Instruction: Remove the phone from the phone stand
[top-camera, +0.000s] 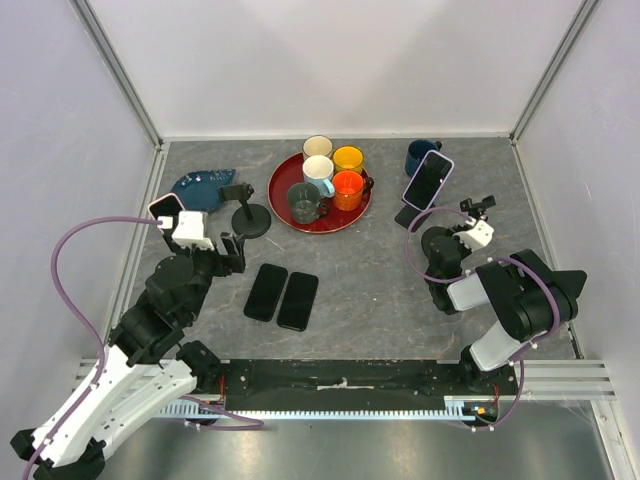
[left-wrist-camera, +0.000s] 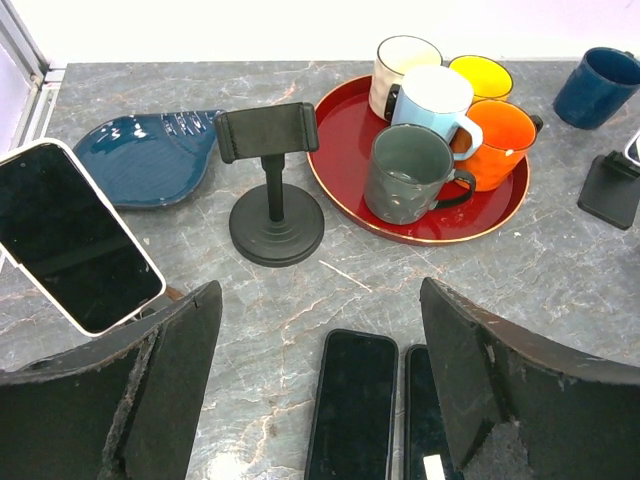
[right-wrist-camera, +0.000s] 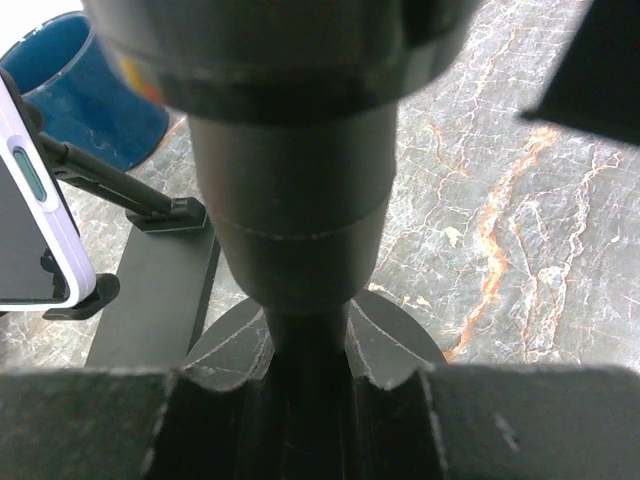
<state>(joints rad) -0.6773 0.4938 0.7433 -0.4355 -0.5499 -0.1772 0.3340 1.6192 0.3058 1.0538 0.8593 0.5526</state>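
A phone in a white case (top-camera: 165, 207) leans on a stand at the far left; it also shows in the left wrist view (left-wrist-camera: 70, 240). A phone in a purple case (top-camera: 428, 180) sits on a flat-based black stand (top-camera: 405, 215) at the right, and its edge shows in the right wrist view (right-wrist-camera: 30, 200). An empty black round-based stand (top-camera: 247, 212) stands in the middle left (left-wrist-camera: 272, 190). My left gripper (top-camera: 232, 252) is open and empty over the table (left-wrist-camera: 320, 288). My right gripper (top-camera: 437, 243) is shut on the post (right-wrist-camera: 300, 230) of another black stand with an empty clamp (top-camera: 478, 206).
Two dark phones (top-camera: 265, 292) (top-camera: 298, 300) lie flat side by side in front of my left gripper (left-wrist-camera: 355, 405). A red tray (top-camera: 277, 190) holds several mugs. A blue mug (top-camera: 420, 155) stands behind the purple phone. A blue plate (top-camera: 205, 185) lies at the back left.
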